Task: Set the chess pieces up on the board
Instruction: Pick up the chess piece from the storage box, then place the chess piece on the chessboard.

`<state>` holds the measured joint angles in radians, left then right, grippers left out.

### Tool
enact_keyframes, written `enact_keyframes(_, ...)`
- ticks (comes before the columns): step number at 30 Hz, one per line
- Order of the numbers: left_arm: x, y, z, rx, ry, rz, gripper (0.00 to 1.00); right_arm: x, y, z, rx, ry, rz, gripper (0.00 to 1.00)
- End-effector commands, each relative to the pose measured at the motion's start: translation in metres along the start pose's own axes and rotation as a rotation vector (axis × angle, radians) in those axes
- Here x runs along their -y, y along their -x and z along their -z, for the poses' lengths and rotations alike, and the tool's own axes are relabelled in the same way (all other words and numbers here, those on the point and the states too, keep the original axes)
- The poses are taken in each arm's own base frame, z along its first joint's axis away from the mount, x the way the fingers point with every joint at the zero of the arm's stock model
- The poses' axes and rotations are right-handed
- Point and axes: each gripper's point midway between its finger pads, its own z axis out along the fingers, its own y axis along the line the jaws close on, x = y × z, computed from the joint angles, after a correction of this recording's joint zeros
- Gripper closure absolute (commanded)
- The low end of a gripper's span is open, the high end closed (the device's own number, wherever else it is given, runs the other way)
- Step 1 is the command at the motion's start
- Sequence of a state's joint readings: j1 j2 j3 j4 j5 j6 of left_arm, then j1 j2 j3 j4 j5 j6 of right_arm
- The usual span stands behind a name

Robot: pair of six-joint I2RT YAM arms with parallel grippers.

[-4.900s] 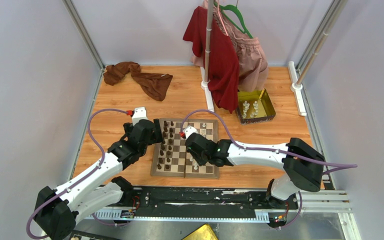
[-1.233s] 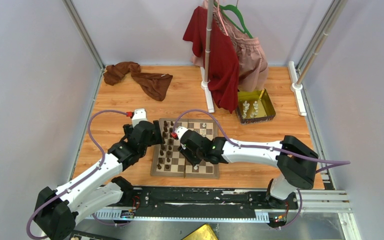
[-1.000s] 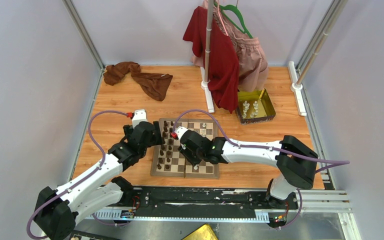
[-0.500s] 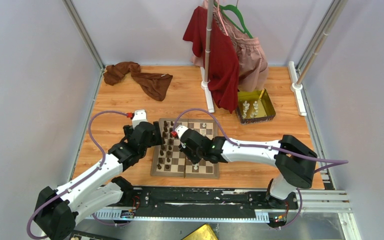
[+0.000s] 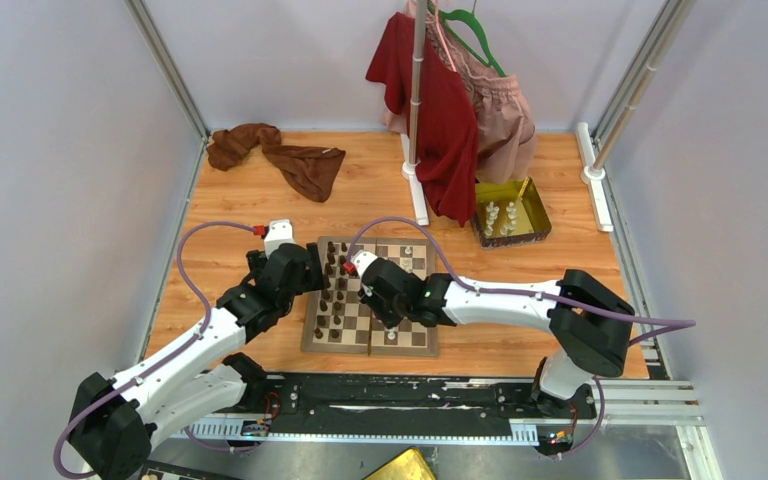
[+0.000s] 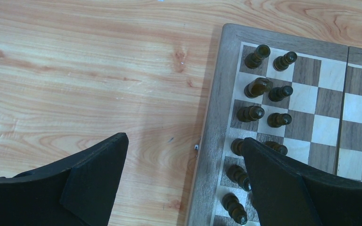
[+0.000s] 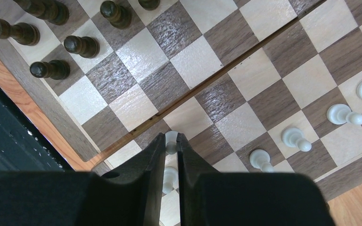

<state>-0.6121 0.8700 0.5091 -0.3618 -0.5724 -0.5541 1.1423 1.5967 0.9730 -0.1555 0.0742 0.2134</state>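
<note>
The board (image 5: 368,351) lies between my arms, with dark brown pieces (image 5: 332,290) in two columns on its left side. My right gripper (image 5: 382,315) is shut on a cream-white piece (image 7: 171,141), held at the fingertips just above a square by the centre seam near the board's near edge. Another white piece (image 7: 169,176) stands under the fingers, and four white pieces (image 7: 294,136) stand to the right. My left gripper (image 6: 184,141) is open and empty, straddling the board's left border (image 6: 212,141), its right finger over dark pieces (image 6: 257,87).
A gold tray (image 5: 535,215) with several white pieces (image 5: 500,217) sits at the back right. A clothes rack pole (image 5: 418,110) with red and pink garments stands behind the board. A brown cloth (image 5: 280,155) lies at the back left.
Since 4.9 s ago my right gripper has shifted left over the board. Over the last second both arms have hardly moved.
</note>
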Motion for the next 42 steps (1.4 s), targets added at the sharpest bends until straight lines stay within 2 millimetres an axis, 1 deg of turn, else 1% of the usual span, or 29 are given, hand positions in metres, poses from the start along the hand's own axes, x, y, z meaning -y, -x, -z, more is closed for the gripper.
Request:
enact_keyframes(1,0.000,0.002,-0.001,0.019,0.008,0.017,0.00,0.004,-0.017,-0.004,-0.050,-0.004,-0.016,0.80)
enact_keyframes(8,0.001,0.002,-0.001,0.020,0.005,0.019,0.00,0.005,-0.019,-0.005,-0.056,-0.006,-0.016,0.80)
enact_keyframes(9,0.000,0.002,-0.001,0.021,0.007,0.019,0.00,0.005,-0.018,-0.005,-0.055,-0.007,-0.016,0.81)
enact_keyframes(14,0.001,0.003,-0.001,0.022,0.006,0.017,0.00,0.006,-0.016,-0.004,-0.055,-0.014,-0.013,0.93)
enact_keyframes(16,0.001,0.003,-0.001,0.022,0.006,0.017,0.00,0.007,-0.014,-0.002,-0.050,-0.018,-0.010,0.95)
enact_keyframes(21,0.002,0.003,-0.001,0.021,0.005,0.015,0.00,0.010,-0.006,0.006,-0.028,-0.036,-0.007,1.00)
enact_keyframes(25,0.002,0.003,-0.002,0.020,0.005,0.016,0.00,0.015,0.003,0.018,0.000,-0.060,-0.005,1.00)
enact_keyframes(29,0.003,0.004,-0.002,0.021,0.003,0.017,0.00,0.022,0.007,0.028,0.012,-0.094,-0.005,1.00)
enact_keyframes(35,0.004,0.005,-0.002,0.021,0.000,0.014,0.00,0.032,0.003,0.041,0.025,-0.141,-0.024,1.00)
enact_keyframes(42,0.003,0.003,-0.003,0.018,0.000,0.015,0.00,0.043,-0.013,0.043,0.004,-0.181,-0.066,1.00)
